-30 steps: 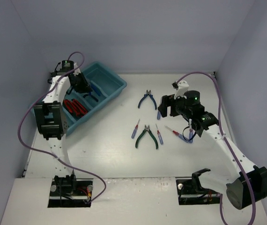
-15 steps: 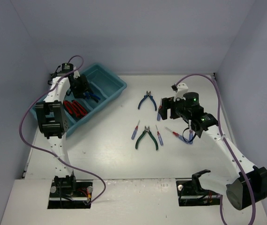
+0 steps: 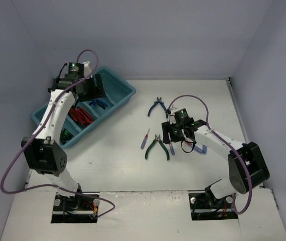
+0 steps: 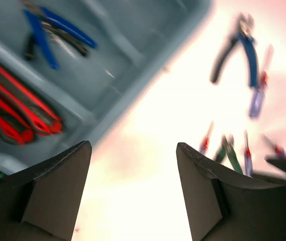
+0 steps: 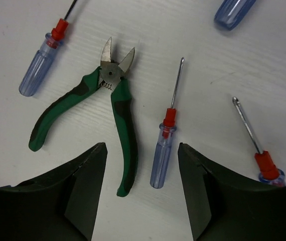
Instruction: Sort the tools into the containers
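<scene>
While the left arm's fingers (image 4: 57, 186) are hanging open over the teal-blue plastic tray (image 3: 125, 93), the right arm's fingers (image 5: 88, 191) are hovering spread above the green-handled pliers (image 5: 112, 93) lying lengthwise between them on the white table (image 5: 208, 75).

Hand (image 4: 133, 145) spread wide over tray (image 4: 133, 30) rim; blue pliers (image 4: 47, 35), red cutters (image 4: 17, 108) in separate compartments.
</scene>
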